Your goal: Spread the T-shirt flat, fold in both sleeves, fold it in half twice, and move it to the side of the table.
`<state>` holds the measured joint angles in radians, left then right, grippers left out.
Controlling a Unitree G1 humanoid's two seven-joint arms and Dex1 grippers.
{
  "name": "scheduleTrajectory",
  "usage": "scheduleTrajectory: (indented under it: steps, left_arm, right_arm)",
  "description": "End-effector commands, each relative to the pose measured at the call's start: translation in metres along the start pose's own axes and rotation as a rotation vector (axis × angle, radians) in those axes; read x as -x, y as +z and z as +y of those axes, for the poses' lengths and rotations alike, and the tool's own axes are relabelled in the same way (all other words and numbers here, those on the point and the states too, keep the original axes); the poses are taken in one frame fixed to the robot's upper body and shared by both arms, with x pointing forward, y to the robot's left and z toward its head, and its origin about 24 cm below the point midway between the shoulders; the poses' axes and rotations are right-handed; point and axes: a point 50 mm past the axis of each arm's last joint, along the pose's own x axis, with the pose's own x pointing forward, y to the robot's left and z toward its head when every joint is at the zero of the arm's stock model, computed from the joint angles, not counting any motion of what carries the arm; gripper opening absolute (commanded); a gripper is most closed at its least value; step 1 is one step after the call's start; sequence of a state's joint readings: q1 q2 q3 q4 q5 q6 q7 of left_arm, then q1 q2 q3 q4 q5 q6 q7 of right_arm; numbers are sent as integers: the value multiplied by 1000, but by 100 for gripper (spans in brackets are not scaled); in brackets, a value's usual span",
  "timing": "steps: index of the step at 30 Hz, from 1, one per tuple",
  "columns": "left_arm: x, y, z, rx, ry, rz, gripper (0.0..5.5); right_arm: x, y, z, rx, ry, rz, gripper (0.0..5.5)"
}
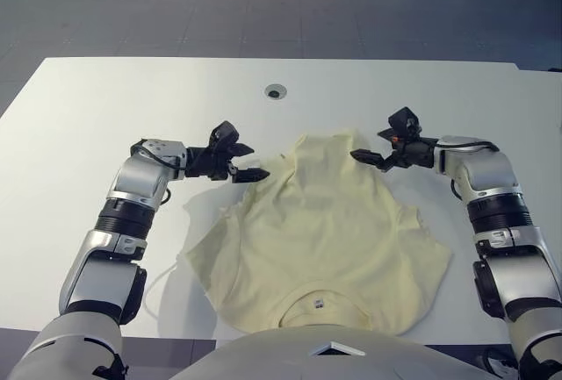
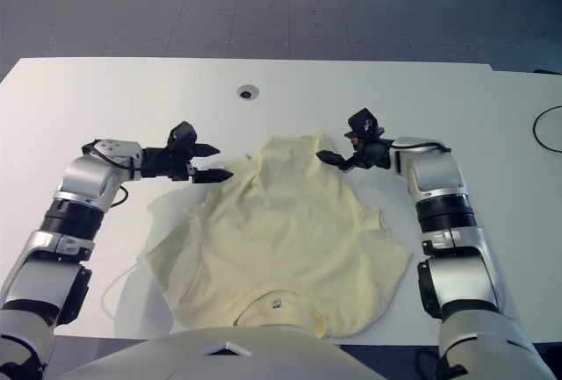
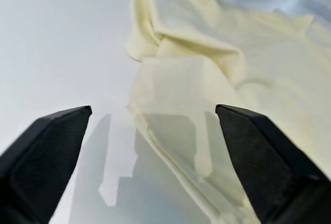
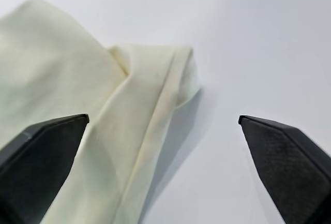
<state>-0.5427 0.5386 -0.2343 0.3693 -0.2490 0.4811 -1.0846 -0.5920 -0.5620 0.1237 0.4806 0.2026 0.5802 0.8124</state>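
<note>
T-shirt: pale yellow, soft | state: crumpled, far end bunched and folded over, not flat | place: middle of white worktop, collar at the near edge

Wht table, gry tiled floor behind.

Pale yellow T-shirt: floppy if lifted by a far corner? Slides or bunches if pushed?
Probably floppy: the pale yellow fabric T-shirt lies creased, its far edge folded over, so it would likely drape. On the smooth white table, a push would likely bunch it, not slide it whole.
</note>
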Motion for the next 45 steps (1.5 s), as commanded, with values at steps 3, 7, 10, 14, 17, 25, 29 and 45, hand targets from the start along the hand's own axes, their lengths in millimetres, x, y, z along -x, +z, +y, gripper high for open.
scheduleTrajectory:
  steps: [3, 7, 10, 14, 17, 25, 29, 45]
  left_arm:
    - [-2, -9, 5, -30, 24, 66, 323]
    - [-6, -15, 8, -23, 33, 81, 261]
    - [-9, -16, 7, -12, 18, 79, 221]
    - [-13, -17, 6, -4, -5, 82, 161]
    - [-14, -15, 5, 5, -16, 55, 111]
    - [-15, -4, 5, 28, -35, -36, 0]
    - [-14, -1, 8, 16, -13, -65, 0]
    - [8, 13, 12, -46, -2, -173, 0]
  right_arm:
    - [-9, 5, 1, -1, 25, -5, 454]
    - [-14, 7, 4, -16, 56, -15, 395]
    - [-15, 8, 6, -21, 73, -21, 356]
    - [-17, 10, 9, -24, 90, -29, 298]
    - [-17, 10, 10, -22, 98, -32, 251]
    - [-15, 10, 8, -6, 89, -38, 123]
    - [-14, 10, 6, 11, 81, -45, 57]
    - [3, 21, 9, 92, 88, -153, 2]
